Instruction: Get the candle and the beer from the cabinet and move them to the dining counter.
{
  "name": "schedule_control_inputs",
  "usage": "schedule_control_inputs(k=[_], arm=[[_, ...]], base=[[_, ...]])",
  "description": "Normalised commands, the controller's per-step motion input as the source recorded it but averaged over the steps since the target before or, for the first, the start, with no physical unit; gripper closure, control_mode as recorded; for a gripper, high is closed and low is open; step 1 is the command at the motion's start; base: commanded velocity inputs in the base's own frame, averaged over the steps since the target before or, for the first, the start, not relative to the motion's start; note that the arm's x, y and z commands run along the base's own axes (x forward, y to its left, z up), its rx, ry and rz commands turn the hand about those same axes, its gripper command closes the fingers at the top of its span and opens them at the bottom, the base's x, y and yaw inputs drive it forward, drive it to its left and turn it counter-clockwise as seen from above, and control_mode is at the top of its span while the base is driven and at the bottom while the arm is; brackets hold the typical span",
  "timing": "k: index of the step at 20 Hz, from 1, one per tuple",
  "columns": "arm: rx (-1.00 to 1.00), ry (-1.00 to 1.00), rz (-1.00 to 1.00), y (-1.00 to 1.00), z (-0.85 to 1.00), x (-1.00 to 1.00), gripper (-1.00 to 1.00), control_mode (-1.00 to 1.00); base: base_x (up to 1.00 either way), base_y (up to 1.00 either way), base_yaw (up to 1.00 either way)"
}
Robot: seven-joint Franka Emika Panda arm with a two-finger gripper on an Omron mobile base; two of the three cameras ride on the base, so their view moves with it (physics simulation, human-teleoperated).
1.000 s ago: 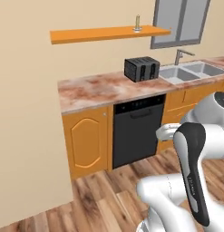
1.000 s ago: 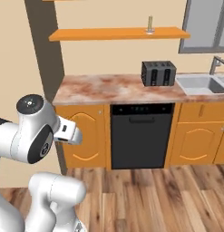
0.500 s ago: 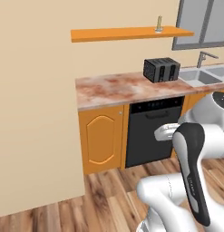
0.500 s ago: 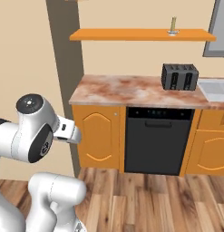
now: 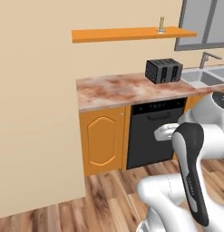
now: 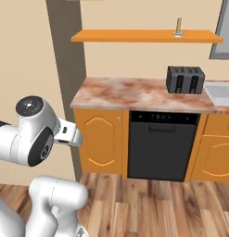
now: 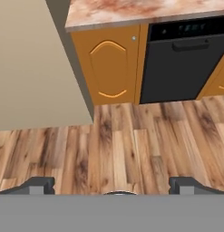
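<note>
Candle (image 5: 161, 25) upright on cabinet (image 5: 131, 34)

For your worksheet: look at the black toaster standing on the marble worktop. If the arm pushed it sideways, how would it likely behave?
The toaster looks boxy, wider than tall, and sits flat on the marble worktop, so it would probably slide rather than tip or roll. Its rigid-looking casing likely would not flex. The polished-looking marble may let it skid easily.

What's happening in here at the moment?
Nothing is being handled. The gripper is open and empty, pointing down at the wooden floor. Ahead is a marble worktop with a toaster on it, above a black dishwasher. The orange shelf holds one small upright thing, too small to identify.
</note>
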Motion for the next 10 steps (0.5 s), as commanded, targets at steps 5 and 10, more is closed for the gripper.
schedule_control_inputs(k=[5,10], arm=[[0.0,0.0,0.0,0.0,0.0,0.0,-1.0,1.0],[0.0,0.0,0.0,0.0,0.0,0.0,-1.0,1.0]], base=[[0.44,-0.29,0.19],[0.5,-0.31,0.15]])
